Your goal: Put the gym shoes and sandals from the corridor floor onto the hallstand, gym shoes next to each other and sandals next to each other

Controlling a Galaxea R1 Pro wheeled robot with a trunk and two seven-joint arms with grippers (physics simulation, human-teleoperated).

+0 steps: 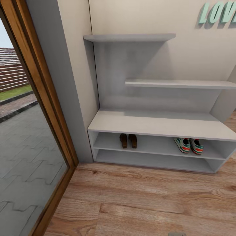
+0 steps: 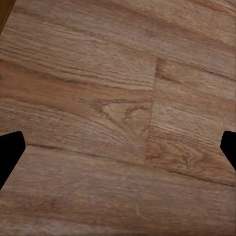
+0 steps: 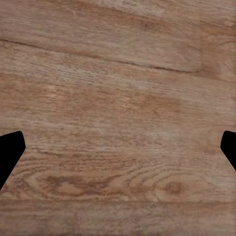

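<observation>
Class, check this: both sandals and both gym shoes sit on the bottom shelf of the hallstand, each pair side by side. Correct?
Not quite. The head view shows the sandals and gym shoes on the hallstand's upper open shelf, not the bottom one. Each pair is side by side.

Wood-framed glass door (image 1: 36, 108) at left, paved ground (image 1: 23, 154) and grass strip (image 1: 13, 92) outside. Beige wall (image 1: 190, 55) behind, teal letters (image 1: 218, 13) "LOV" at upper right.

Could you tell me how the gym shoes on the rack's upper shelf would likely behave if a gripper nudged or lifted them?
The gym shoes rest on broad flat soles, so they would probably slide rather than tip or roll. Their laced uppers look soft and may give under the fingers. They sit close together, so pushing one would likely shift the other.
</observation>
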